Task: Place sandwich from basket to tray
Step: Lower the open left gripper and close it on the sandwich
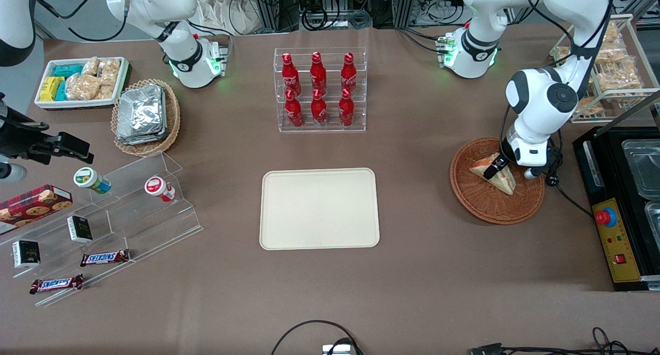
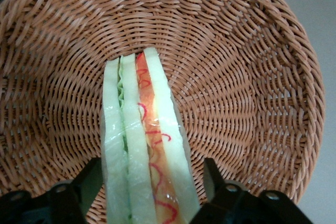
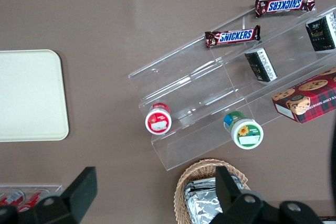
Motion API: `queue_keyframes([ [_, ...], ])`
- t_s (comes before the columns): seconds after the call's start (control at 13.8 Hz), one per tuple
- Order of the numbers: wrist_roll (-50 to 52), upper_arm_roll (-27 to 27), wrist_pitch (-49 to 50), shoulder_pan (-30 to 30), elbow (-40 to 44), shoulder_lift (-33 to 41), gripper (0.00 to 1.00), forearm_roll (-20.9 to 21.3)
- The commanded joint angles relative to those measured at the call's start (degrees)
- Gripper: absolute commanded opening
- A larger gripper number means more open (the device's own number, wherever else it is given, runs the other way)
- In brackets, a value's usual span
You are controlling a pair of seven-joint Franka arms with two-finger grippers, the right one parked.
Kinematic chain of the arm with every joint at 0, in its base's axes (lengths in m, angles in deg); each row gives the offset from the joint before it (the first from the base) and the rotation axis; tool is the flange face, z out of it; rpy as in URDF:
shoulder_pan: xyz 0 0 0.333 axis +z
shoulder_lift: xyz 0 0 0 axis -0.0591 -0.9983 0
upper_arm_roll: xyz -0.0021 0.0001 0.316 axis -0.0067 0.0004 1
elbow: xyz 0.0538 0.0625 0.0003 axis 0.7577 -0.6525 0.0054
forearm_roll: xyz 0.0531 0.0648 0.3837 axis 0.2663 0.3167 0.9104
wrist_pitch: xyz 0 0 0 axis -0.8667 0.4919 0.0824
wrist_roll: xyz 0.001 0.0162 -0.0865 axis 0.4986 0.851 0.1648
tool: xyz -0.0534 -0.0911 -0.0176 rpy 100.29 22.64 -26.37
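The sandwich (image 2: 147, 145) shows pale white bread slices, a thin green layer and an orange-red layer streaked with red squiggles; the basket (image 2: 247, 77) is reddish-brown in a tight woven pattern; the gripper (image 2: 152, 192), down at the sandwich in the basket, has black fingers. The tray (image 1: 319, 209) is plain cream-beige on a dull brown table (image 1: 412, 272); the bottles (image 1: 318, 89) are red with white lettering.
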Motion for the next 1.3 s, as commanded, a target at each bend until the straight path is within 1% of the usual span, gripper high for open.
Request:
queue_keyframes([
  [0.0, 0.42, -0.09, -1.66, -1.28, -0.27, -0.25, 0.42, -0.72],
  [0.14, -0.02, -0.09, -1.58, -1.64, -0.18, -0.43, 0.32, -0.63],
  [0.22, -0.28, -0.09, -1.23, -1.73, -0.18, 0.01, 0.28, -0.46],
  [0.29, -0.46, -0.09, -0.88, -1.73, -0.1, 0.36, 0.27, -0.28],
  [0.43, -2.38, -0.09, 0.52, -2.08, 0.08, 1.85, 0.26, 0.16],
  [0.51, -4.14, -0.09, 3.14, -2.08, 0.43, 3.25, 0.26, 0.16],
  [0.65, -10.62, 0.09, 8.51, -1.82, 1.83, 5.28, 0.26, 0.16],
  [1.01, -23.64, -0.17, 13.62, -2.17, 3.77, 8.89, 0.26, 0.34],
  [1.08, -25.49, -0.7, 15.02, -2.17, 4.38, 9.5, 0.26, 1.03],
  [1.23, -26.21, -2.45, 19.66, -2.17, 7.97, 10.03, 0.26, 4.71],
])
